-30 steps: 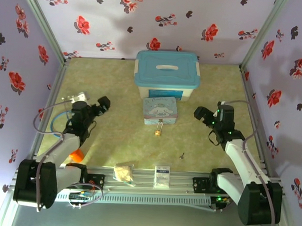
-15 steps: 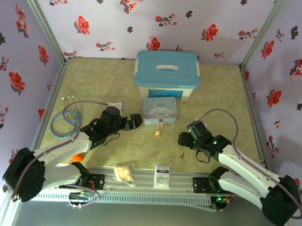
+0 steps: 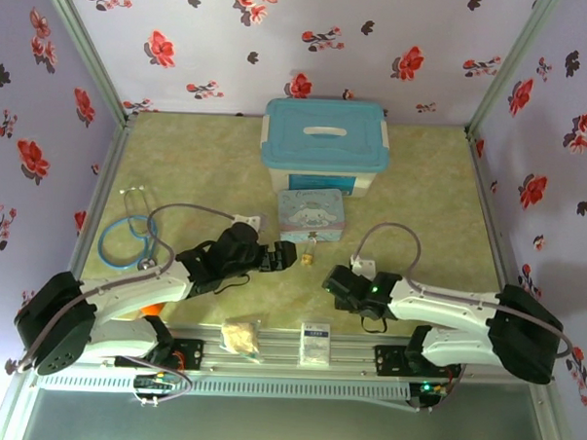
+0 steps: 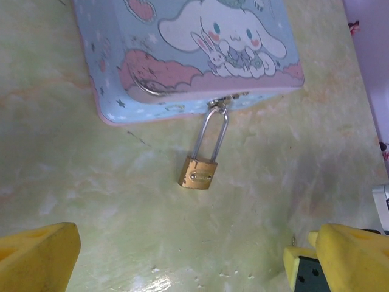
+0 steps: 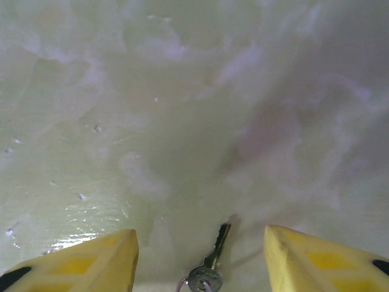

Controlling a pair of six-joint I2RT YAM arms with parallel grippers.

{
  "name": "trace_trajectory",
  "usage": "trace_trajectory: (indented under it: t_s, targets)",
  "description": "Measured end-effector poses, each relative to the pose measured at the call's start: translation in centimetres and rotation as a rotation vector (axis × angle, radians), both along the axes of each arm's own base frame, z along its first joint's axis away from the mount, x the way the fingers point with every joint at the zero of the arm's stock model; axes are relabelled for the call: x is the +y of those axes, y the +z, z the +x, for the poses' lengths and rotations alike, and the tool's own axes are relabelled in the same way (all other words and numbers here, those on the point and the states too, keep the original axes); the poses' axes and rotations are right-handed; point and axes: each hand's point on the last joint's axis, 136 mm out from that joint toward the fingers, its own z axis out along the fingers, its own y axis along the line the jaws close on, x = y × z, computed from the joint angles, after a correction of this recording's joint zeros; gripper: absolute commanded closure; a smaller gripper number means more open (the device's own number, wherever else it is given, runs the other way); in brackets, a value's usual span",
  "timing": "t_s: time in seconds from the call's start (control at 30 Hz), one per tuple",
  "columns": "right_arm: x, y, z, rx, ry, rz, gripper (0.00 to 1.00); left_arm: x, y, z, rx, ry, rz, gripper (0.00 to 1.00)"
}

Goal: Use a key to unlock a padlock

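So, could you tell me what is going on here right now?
The robot is preparing to unlock the brass padlock hooked through the clasp of the blue cartoon tin. The left hand hovers open near the padlock. The right hand is low over the table, open, with the small key lying between its fingers, not yet gripped.

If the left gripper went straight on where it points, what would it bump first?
Probably the padlock, lying straight ahead of the left gripper; the blue tin it's hooked to comes just after. Height is hard to judge.
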Motion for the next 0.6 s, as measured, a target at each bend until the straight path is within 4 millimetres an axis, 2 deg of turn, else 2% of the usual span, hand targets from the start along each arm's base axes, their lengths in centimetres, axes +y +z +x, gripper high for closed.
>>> trace_trajectory:
  t_s: [0.33, 0.6]
  targets:
    - [-0.1, -0.7, -1.3, -0.007, 0.009, -0.083, 0.48, -0.6, 0.6, 0.1, -0.01, 0.015, -0.032, 0.0]
    - [-1.2, -0.7, -1.8, -0.016, -0.032, -0.049, 0.54, -0.1, 1.6, 0.2, -0.029, 0.045, -0.059, 0.0]
